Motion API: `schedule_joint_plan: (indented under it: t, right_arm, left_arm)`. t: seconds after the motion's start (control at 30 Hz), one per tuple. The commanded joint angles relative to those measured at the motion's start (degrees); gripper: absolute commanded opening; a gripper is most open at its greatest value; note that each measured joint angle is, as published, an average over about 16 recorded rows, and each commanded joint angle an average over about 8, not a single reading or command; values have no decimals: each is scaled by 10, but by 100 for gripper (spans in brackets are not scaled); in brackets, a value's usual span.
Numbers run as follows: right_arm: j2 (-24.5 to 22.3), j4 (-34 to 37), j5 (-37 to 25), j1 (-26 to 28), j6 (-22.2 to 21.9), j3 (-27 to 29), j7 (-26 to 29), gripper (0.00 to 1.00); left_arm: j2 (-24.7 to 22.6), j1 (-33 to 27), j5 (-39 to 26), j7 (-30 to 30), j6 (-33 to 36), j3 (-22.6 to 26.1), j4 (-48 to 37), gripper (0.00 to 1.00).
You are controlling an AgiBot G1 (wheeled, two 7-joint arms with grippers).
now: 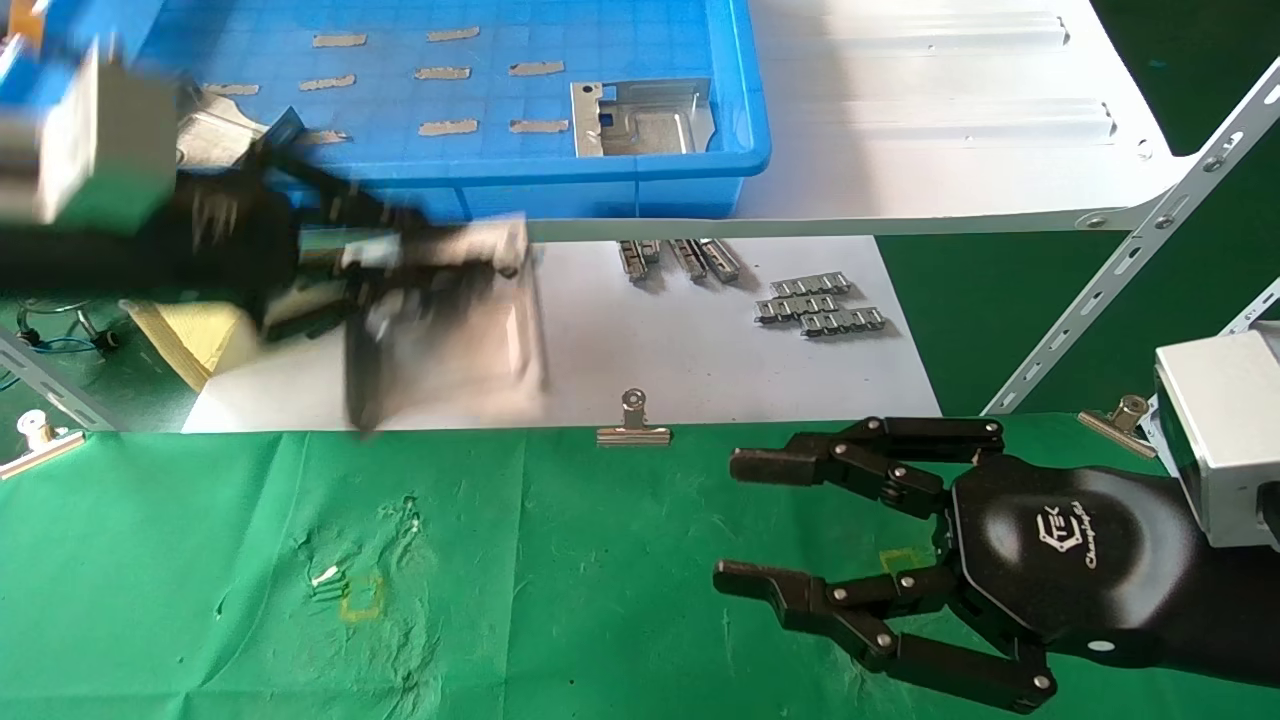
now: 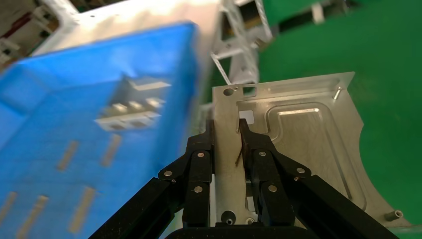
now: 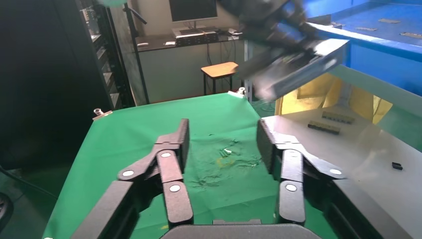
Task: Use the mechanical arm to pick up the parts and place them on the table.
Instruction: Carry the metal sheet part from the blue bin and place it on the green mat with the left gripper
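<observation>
- The sheet-metal plate (image 2: 298,144) is hanging above the white sheet (image 1: 700,370) at about ten o'clock in the head view, long axis running out past the fingertips.
- The left gripper (image 2: 226,134) is pinching the plate's folded edge, fingers clamped on it.
- The right gripper (image 1: 730,520) is hovering at four o'clock over the green table (image 1: 500,600), fingers spread apart and holding nothing.
- A second plate (image 1: 640,118) is lying in the blue tray (image 1: 745,100) at twelve.

Green table (image 1: 560,600) lies open left of the right gripper (image 1: 740,525); blue bin (image 1: 600,190) and shelf brace (image 1: 1130,270) bound it behind.
</observation>
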State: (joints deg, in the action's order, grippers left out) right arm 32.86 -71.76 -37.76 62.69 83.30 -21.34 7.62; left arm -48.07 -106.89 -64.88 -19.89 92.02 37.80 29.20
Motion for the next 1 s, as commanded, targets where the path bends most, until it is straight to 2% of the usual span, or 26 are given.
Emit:
schedule_joint_plan:
  t: [0.03, 0.23, 0.4, 0.63, 0.67, 0.7, 0.9, 0.93, 1.0]
  right_arm:
    - [0, 0, 0, 0, 0, 0, 0, 100]
    - [0, 0, 0, 0, 0, 0, 0, 100]
    - [0, 0, 0, 0, 0, 0, 0, 100]
    - [0, 0, 0, 0, 0, 0, 0, 100]
    - [0, 0, 0, 0, 0, 0, 0, 100]
    - [0, 0, 0, 0, 0, 0, 0, 100]
    - [0, 0, 0, 0, 0, 0, 0, 100]
    - [0, 0, 0, 0, 0, 0, 0, 100]
    - [0, 0, 0, 0, 0, 0, 0, 100]
  left_arm:
    - [31, 31, 31, -17, -1, 21, 53, 0]
    - [67, 71, 32, -92, -9, 92, 64, 0]
    - [59, 81, 4, -141, -12, 138, 33, 0]
    - [47, 93, -3, -172, -15, 179, -7, 0]
    - [45, 95, -1, -176, -16, 181, -16, 6]
    - [42, 97, 1, -180, -17, 183, -26, 16]
    - [22, 104, 2, -214, -23, 193, -87, 91]
    - [18, 104, 0, -220, -24, 195, -97, 98]
    - [11, 101, -2, -232, -25, 197, -117, 100]
